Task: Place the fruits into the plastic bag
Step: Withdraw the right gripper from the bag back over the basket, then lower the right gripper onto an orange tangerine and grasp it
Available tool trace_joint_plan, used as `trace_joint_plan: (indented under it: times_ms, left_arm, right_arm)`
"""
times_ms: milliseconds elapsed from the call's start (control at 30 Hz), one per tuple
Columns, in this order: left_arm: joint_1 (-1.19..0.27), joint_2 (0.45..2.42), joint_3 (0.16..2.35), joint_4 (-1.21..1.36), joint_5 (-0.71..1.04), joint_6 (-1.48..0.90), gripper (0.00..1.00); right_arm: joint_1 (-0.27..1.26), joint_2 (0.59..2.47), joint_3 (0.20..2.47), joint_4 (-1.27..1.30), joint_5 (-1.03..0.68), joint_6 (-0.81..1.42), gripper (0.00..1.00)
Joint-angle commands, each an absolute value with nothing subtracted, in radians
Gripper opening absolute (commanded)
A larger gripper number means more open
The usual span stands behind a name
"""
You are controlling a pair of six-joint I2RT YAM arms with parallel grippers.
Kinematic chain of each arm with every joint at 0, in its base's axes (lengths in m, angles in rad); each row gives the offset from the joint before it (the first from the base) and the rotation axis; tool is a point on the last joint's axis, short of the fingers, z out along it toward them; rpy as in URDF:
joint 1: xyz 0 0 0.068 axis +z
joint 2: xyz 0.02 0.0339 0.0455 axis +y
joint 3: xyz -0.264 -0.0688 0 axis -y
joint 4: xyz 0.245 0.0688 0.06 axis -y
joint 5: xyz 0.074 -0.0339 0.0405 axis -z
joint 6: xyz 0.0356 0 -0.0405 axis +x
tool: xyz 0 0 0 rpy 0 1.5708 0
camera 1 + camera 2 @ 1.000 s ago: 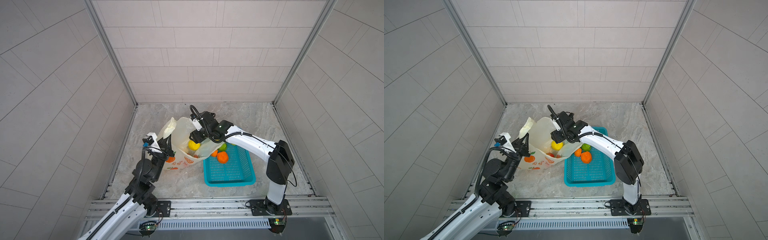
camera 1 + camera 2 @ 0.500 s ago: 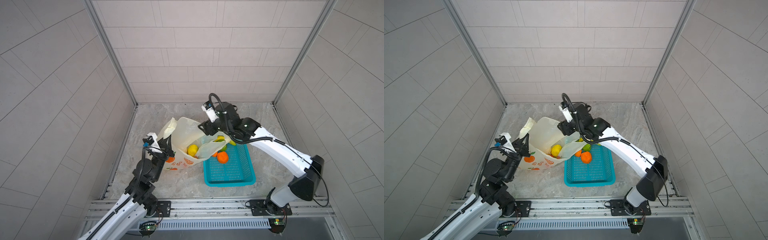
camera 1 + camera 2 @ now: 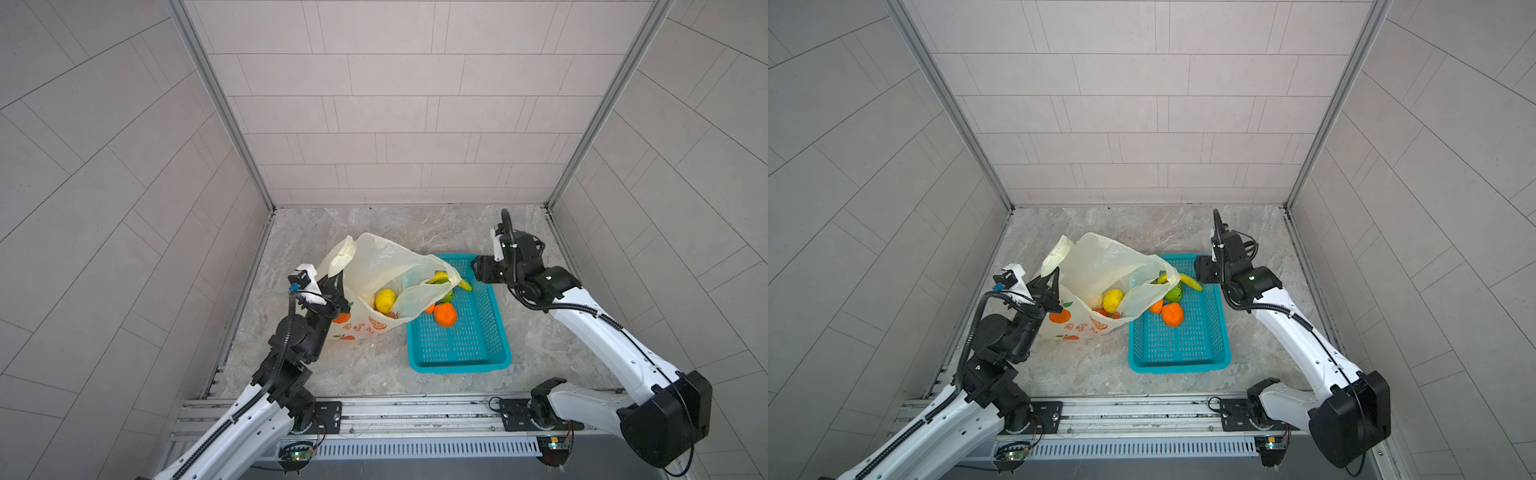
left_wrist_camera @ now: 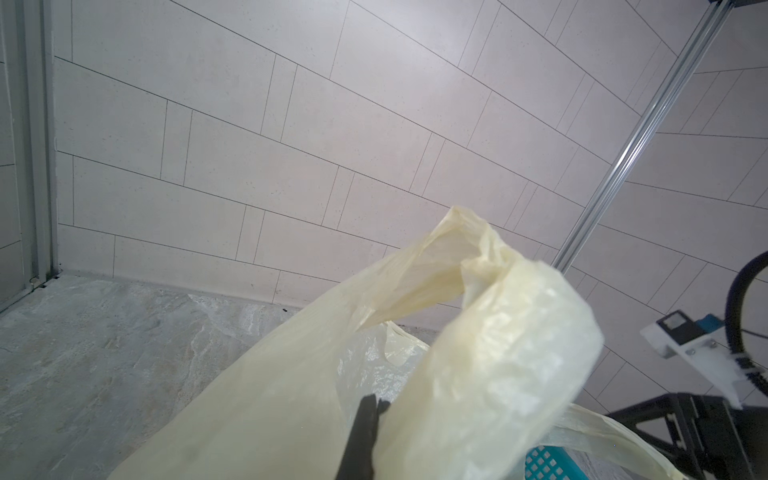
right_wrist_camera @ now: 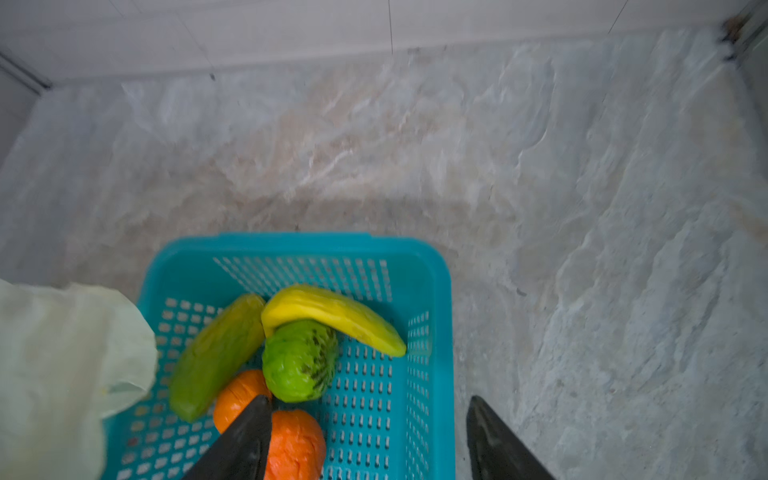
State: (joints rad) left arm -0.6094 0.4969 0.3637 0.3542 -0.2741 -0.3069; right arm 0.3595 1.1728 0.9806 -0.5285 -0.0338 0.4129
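Marble-look table [image 3: 365, 374] lay between pale tiled walls. My left gripper [image 3: 332, 286] was clenched on the bag [image 3: 386, 266] at its near left rim, holding the mouth up. In the left wrist view my fingers [image 4: 365, 432] were pressed together with the film bunched round them. The bag stood left of the table's middle. One loose flap of it drooped over the far left corner of the basket [image 3: 459, 365], which sat just beside it on the right.

Inside the bag lay the lemon [image 3: 385, 300], with something reddish half hidden under it.

My right gripper [image 3: 478, 268] hung above the basket's right side near its far corner. Its jaws were spread wide and held nothing.

The other fruits were crowded into the basket's far left part. The banana [image 5: 332, 316] rested on the bumpy green fruit [image 5: 299, 365], and the long green piece [image 5: 216, 357] lay alongside. The small orange [image 5: 237, 392] touched the big orange [image 5: 297, 442].
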Motion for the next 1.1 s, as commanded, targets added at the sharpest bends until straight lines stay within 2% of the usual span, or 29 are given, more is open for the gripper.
trace_joint_plan:
  times_ms: [0,133,300,733,1067]
  left_arm:
    - [-0.614,0.505,0.366,0.385,-0.275,-0.3,0.0]
    - [-0.614,0.512,0.368,0.391,-0.273,-0.302,0.0]
    - [-0.614,0.51,0.368,0.387,-0.273,-0.307,0.0]
    - [-0.614,0.503,0.37,0.381,-0.275,-0.299,0.0]
    - [-0.614,0.5,0.37,0.38,-0.277,-0.294,0.0]
  right_arm:
    - [0.399,1.183,0.912,-0.515,-0.159,0.426,0.7]
    - [0.486,1.272,0.902,-0.53,-0.232,0.358,0.71]
    - [0.517,1.431,1.015,-0.654,-0.284,0.287,0.73]
    - [0.608,1.605,1.101,-0.735,-0.177,0.231,0.79]
    - [0.617,1.663,1.102,-0.681,-0.139,0.225,0.75]
